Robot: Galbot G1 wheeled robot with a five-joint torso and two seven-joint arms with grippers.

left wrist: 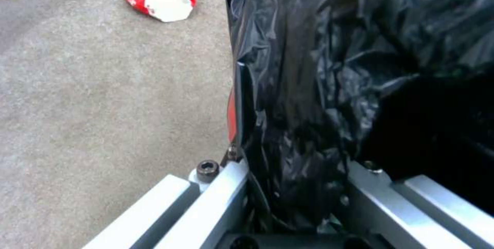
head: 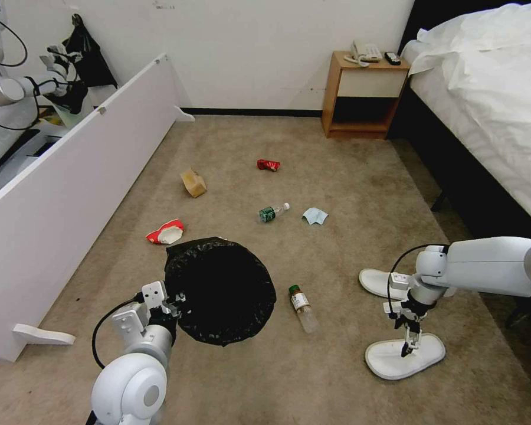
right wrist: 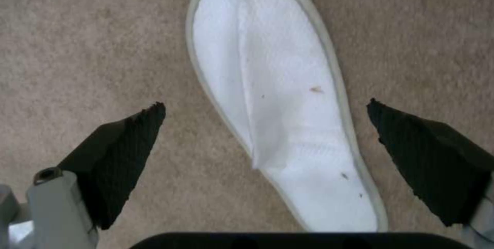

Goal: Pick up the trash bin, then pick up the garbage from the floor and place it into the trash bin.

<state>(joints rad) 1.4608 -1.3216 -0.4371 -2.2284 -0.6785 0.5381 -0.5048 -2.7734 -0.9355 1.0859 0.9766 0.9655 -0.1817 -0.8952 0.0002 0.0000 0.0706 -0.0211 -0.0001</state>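
The trash bin (head: 221, 289), lined with a glossy black bag (left wrist: 334, 67), hangs low over the carpet in front of me. A sliver of its red body (left wrist: 231, 114) shows. My left gripper (head: 174, 307) is shut on its near left rim, with the liner pinched between the fingers (left wrist: 226, 187). My right gripper (head: 410, 345) stands open, pointing down just above a white slipper (head: 404, 357), whose sole (right wrist: 278, 98) lies between the two black pads (right wrist: 123, 152). Garbage on the floor: a red-white cup (head: 166, 232), tan paper bag (head: 193, 183), red can (head: 268, 165), two clear bottles (head: 272, 212) (head: 302, 307), light blue cloth (head: 315, 216), second slipper (head: 377, 282).
A long white panel (head: 71, 195) walls off the left side, with its foot (head: 44, 336) jutting onto the carpet. A wooden nightstand (head: 363, 94) stands at the far wall, and a bed (head: 489, 88) runs along the right. The carpet between the litter is open.
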